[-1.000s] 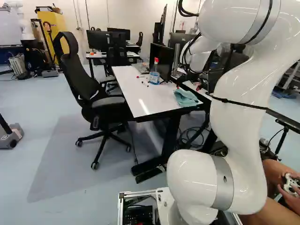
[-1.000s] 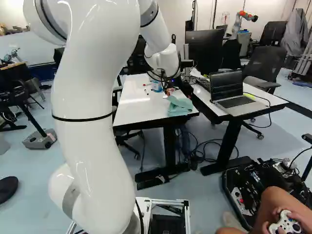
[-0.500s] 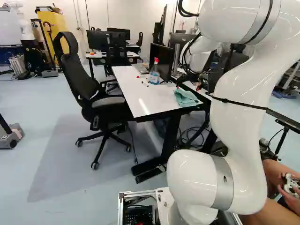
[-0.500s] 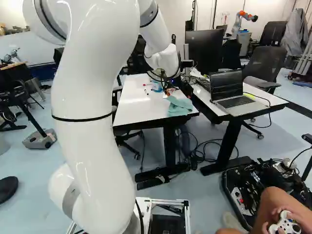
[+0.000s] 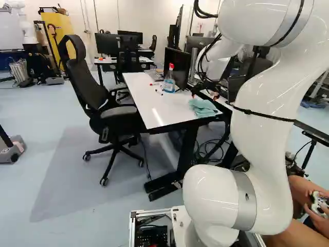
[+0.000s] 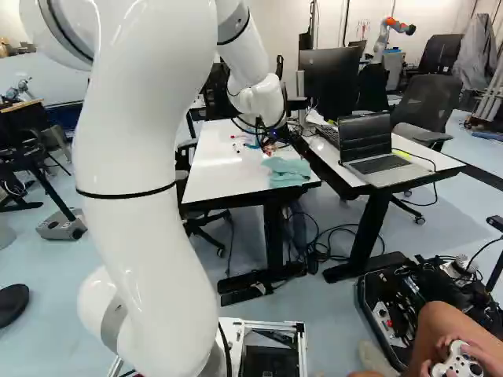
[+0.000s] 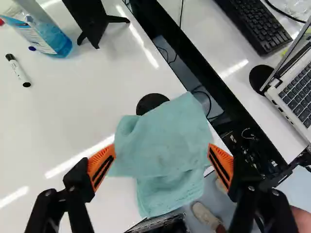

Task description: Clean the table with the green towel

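Observation:
My gripper (image 5: 204, 96) hangs over the near right part of the white table (image 5: 149, 100) in the left base view. The green towel (image 5: 203, 108) lies crumpled below it, at the table's near corner. The wrist view shows the gripper (image 7: 162, 152) open, its two orange-padded fingers wide apart on either side of the towel (image 7: 167, 141). No grip shows. Part of the towel reaches over the table edge. A black round thing (image 7: 149, 102) is partly covered by the towel.
On the table stand a blue spray bottle (image 7: 56, 41), a marker (image 7: 18, 70) and a monitor (image 5: 177, 66) on a black stand (image 7: 92, 19). Across a gap, the neighbouring table holds a keyboard (image 7: 257, 24) and a laptop (image 6: 377, 163). An office chair (image 5: 110, 110) stands beside the table.
The arm has shifted a little to the left in the right base view. The towel lies flatter, its far side spread slightly to the left. The base has not moved.

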